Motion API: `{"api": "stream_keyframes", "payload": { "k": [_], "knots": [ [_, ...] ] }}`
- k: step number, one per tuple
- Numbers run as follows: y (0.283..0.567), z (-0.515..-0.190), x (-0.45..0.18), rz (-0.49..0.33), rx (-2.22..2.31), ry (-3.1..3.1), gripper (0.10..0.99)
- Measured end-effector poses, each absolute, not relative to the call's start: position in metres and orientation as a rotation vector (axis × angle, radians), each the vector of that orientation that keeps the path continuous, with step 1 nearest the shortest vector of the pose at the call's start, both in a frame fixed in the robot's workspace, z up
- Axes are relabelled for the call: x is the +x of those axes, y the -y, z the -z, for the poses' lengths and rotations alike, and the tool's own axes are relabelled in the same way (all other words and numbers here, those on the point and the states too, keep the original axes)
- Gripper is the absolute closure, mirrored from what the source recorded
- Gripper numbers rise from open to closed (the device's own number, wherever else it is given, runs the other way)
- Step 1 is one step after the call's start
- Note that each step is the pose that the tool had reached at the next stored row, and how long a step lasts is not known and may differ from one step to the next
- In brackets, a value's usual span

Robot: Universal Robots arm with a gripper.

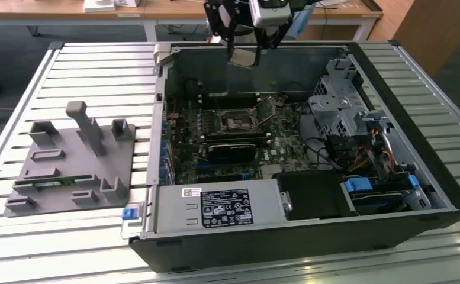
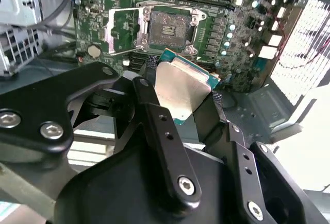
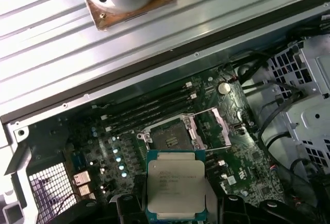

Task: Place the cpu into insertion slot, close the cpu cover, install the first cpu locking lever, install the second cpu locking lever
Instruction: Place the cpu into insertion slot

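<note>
Though probably light and stiff, looks fragile on its underside: best held by opposite edges, as here, with gripper [image 2: 183, 81] closed onto the cpu [image 3: 176, 187], hanging above the bare insertion slot [image 3: 170, 134] and its flipped-open cpu cover [image 3: 217, 127]

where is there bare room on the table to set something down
Bare slats of the table lie beyond the grey fixture, toward the far edge, and along the exterior view's right of the computer case. Inside the case it is crowded: board, cables, drive cage. The claw holds the cpu above its far wall.
</note>
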State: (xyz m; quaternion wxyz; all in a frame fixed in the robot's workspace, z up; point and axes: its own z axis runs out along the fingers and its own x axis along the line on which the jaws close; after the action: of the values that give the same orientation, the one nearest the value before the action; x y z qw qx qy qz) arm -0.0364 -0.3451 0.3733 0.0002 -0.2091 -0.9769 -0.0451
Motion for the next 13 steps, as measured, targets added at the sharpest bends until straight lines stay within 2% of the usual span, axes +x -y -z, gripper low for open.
{"api": "stream_keyframes", "payload": {
  "k": [13],
  "knots": [
    [0.3451, -0.3726, -0.0365, 0.142, -0.921, 3.008, 0.549]
  ]
}}
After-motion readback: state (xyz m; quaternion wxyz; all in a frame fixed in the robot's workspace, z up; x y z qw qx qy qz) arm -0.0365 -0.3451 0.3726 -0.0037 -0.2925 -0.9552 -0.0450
